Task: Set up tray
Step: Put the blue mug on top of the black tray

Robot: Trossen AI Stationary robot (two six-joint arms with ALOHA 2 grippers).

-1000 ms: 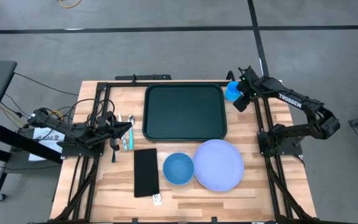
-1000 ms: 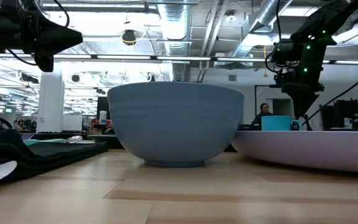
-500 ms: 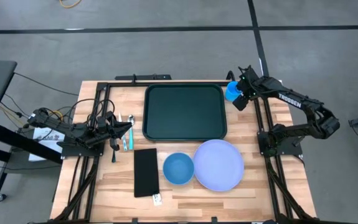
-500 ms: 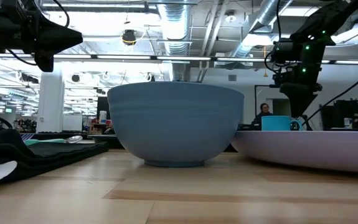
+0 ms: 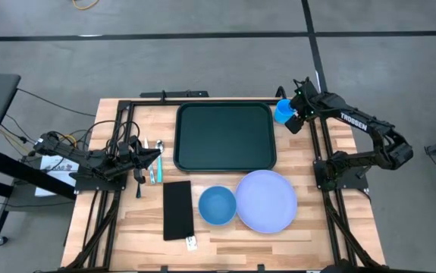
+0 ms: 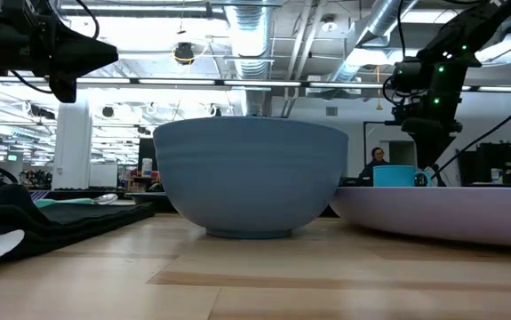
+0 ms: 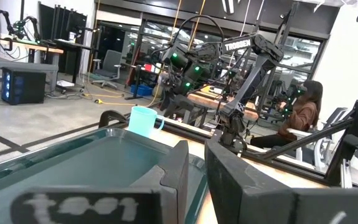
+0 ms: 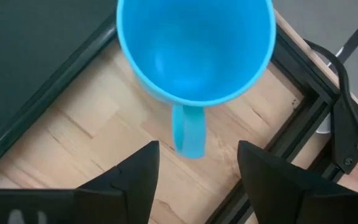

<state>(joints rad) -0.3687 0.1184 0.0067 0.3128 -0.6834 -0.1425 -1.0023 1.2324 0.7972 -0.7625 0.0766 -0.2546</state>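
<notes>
the wooden table [image 5: 354, 152] carries everything. the tray [image 5: 225, 136], dark green-black with a raised rim, lies flat at the table's far middle with nothing on it. nearer the front sit a lavender plate [image 5: 267, 201] and, touching its left edge, a blue bowl [image 5: 217, 205]. left of the bowl lies a narrow black napkin [image 5: 177, 209]. the right arm reaches over the table's far right corner, where its right gripper [image 8: 194, 158] hangs above a blue mug [image 8: 194, 50] standing upright just beside the tray's right rim; the fingers [image 8: 135, 180] are spread wide on either side of the mug's handle and grip nothing. the left gripper [image 5: 155, 155] is held high at the table's left side, beside the tray's left rim, its fingers nearly together with only a slim gap and nothing between them. beside it lie a spoon [image 5: 159, 145] and teal-handled cutlery [image 5: 154, 174].
</notes>
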